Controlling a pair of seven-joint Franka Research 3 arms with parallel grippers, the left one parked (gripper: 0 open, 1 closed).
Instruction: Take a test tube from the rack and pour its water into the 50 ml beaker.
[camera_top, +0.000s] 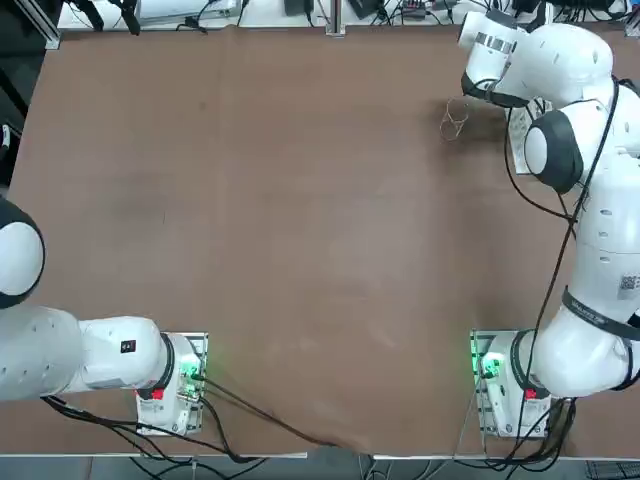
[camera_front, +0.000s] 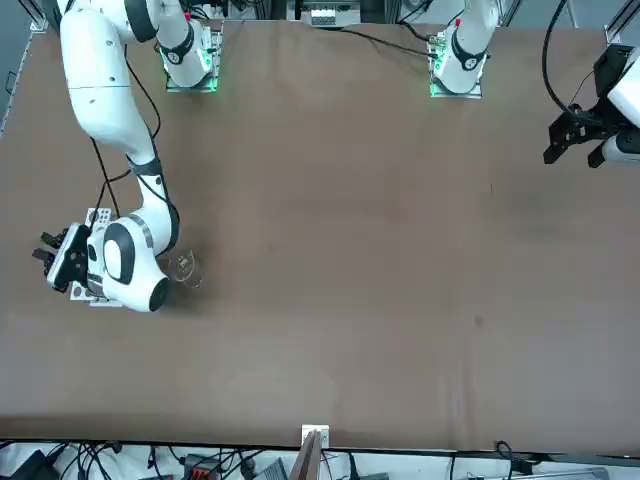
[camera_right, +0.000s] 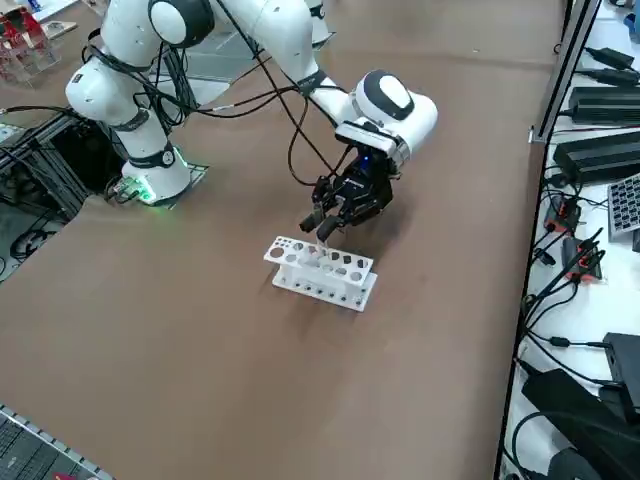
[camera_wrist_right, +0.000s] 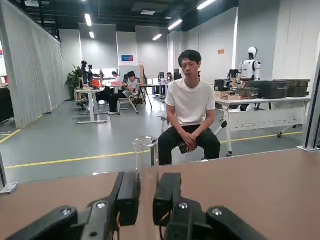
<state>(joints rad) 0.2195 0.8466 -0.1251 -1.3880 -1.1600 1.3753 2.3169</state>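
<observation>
I see the right gripper (camera_right: 324, 222) just above the rack (camera_right: 322, 271), its fingers nearly closed with a narrow gap. The 50 ml beaker (camera_top: 456, 118) stands near the rack, on its inboard side. The rest of the tabletop (camera_top: 300, 230) is unobstructed.

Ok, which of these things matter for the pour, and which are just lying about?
Job: rack, 50 ml beaker, right gripper above the rack. Test tube between the gripper's fingers.
Lying about: seated person, black boxes on the side bench.
</observation>
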